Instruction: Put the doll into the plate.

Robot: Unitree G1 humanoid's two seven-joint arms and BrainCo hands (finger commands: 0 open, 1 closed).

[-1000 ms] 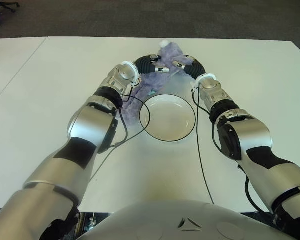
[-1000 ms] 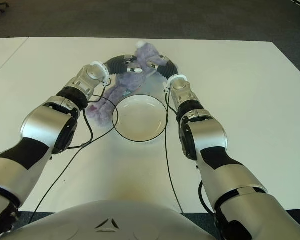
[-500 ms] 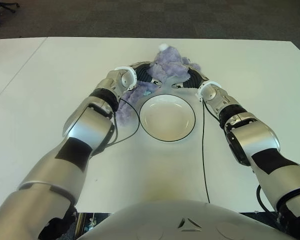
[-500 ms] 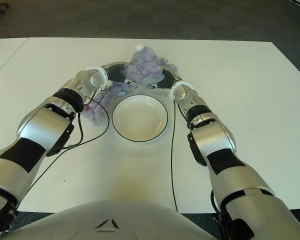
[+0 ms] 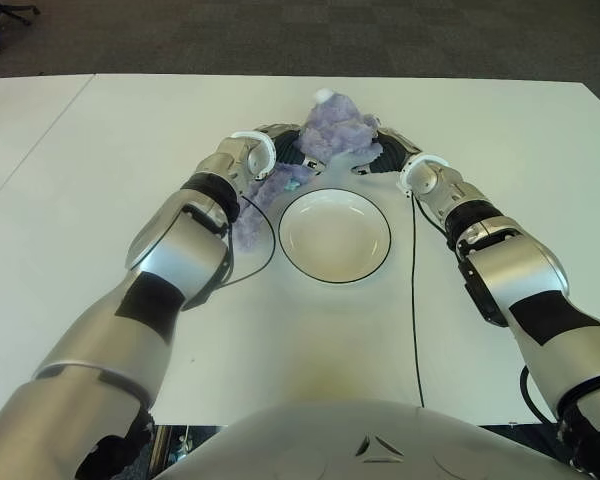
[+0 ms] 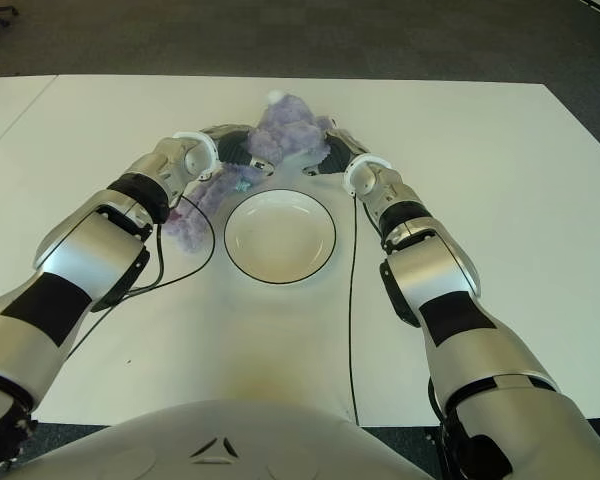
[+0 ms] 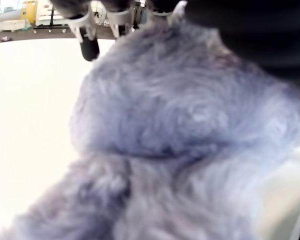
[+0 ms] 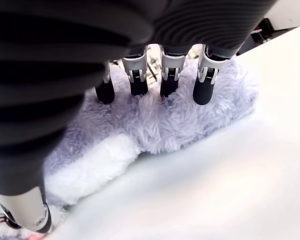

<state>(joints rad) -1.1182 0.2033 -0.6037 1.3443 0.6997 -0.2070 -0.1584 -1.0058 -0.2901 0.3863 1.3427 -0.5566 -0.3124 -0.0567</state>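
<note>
Now we are in the grasping step: our left hand [image 5: 280,150] and right hand [image 5: 385,158] press the doll [image 5: 337,127] from both sides, fingers [image 8: 202,85] still mostly spread. It sits bunched between them on the bench [image 5: 130,130], just behind the empty plate [image 5: 335,236]. Next we must probably lift it and bring it toward us, over the rim.

a white table [image 5: 100,180] spans the view; beyond its far edge lies dark grey carpet [image 5: 280,35], a chair base [image 5: 10,12] at the far left corner.
</note>
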